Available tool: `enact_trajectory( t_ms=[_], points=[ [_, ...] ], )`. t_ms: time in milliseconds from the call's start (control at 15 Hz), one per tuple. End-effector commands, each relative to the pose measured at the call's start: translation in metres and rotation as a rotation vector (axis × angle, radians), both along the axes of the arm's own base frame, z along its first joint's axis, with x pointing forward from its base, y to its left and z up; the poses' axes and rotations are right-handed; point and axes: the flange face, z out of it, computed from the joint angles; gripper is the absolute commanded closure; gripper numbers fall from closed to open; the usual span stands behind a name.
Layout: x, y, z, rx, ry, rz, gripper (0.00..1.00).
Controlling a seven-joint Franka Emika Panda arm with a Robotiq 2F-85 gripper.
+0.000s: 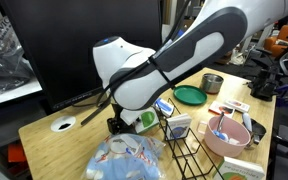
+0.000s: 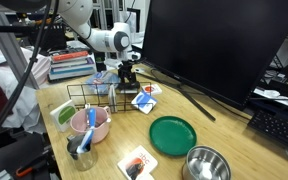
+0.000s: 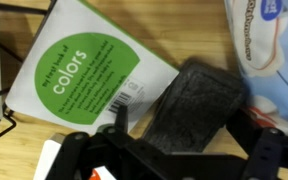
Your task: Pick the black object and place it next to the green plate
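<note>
While tool hangs low over counter, jaws spread, gripping nothing; black object lies flat on wood between jaws, tilted; colors book just beside it; green plate sits well apart from tool, in both exterior views.

Block beside booklet on table, plate near cup

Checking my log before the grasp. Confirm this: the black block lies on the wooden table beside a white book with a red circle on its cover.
Not quite: the circle is green, not red, as the wrist view shows. The black block does lie on the wooden table beside the white book.
</note>
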Motion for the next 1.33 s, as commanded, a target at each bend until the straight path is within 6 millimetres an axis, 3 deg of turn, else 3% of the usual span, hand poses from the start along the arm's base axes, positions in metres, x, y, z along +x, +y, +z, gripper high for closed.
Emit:
enact_trajectory(
  t_ms=[0,467,600,1000,1267],
  points=[
    [0.007,0.004,-0.001,0.015,0.031,-0.006,0.0],
    [0.012,0.006,-0.002,0.031,0.034,-0.012,0.01],
    [0.013,0.008,-0.003,0.04,0.03,-0.013,0.22],
    [0.018,0.01,0.006,0.053,0.006,-0.013,0.64],
    [0.018,0.009,0.014,0.062,-0.006,-0.013,0.73]
  ],
)
